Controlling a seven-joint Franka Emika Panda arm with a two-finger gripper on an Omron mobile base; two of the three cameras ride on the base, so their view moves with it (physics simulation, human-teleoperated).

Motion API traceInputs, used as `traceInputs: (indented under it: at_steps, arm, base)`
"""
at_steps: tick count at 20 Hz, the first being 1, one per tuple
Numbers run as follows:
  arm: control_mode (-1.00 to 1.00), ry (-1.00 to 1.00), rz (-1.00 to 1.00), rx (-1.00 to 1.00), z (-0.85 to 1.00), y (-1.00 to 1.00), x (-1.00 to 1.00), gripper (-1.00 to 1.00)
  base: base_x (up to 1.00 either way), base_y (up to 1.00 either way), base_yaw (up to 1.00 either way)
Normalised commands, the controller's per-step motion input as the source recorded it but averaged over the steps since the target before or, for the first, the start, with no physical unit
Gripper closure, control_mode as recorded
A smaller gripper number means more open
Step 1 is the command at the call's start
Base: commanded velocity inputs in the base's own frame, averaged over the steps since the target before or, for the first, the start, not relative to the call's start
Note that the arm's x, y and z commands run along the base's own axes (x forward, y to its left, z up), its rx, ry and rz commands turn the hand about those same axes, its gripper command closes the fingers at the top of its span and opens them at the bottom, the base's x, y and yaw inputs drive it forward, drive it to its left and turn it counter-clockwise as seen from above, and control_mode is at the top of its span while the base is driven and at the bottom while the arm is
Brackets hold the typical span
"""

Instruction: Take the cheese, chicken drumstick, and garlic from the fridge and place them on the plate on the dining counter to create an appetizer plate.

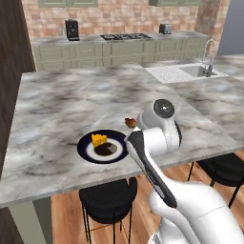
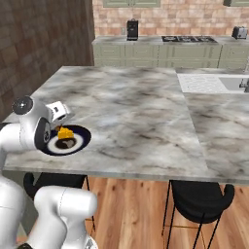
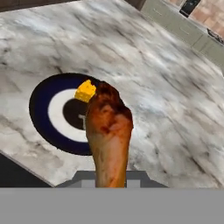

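Note:
My gripper [image 1: 137,125] is shut on the chicken drumstick [image 1: 130,122], holding it by the thin bone end a little above the dining counter [image 1: 71,100], just right of the plate [image 1: 82,148]. In the hand view the drumstick [image 3: 108,129] sticks out with its thick end over the right side of the plate [image 3: 38,105]. The cheese [image 1: 99,139] lies on the plate beside its dark centre, as it also does in the right base view: cheese [image 2: 65,132], plate [image 2: 84,138]. The garlic and the fridge are out of view.
The plate sits close to the counter's front edge, with black stools [image 1: 108,198] [image 1: 224,169] below it. A sink with a tap [image 1: 202,70] is set into the far right of the counter. Green wall cabinets with a hob [image 1: 125,36] stand behind.

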Motion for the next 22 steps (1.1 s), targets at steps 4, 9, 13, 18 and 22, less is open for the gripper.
traceInputs:
  at_steps: [4, 9, 13, 18, 22]
  arm:
    - [-1.0, 0.17, 0.0, 0.08, -0.6, 0.72, 0.66, 1.0]
    - [-1.0, 0.25, 0.0, 0.08, -0.63, 0.61, 0.49, 1.0]
    - [-1.0, 0.25, 0.0, 0.03, -0.49, 0.45, 0.17, 1.0]
    - [-1.0, 0.07, -0.02, 0.0, -0.1, 0.18, 0.0, 1.0]
    - [-1.0, 0.06, -0.05, -0.01, -0.1, 0.15, 0.17, 1.0]
  base:
    - [0.0, 0.0, 0.0]
    - [0.0, 0.0, 0.0]
    - [0.0, 0.0, 0.0]
    - [0.0, 0.0, 0.0]
    - [0.0, 0.0, 0.0]
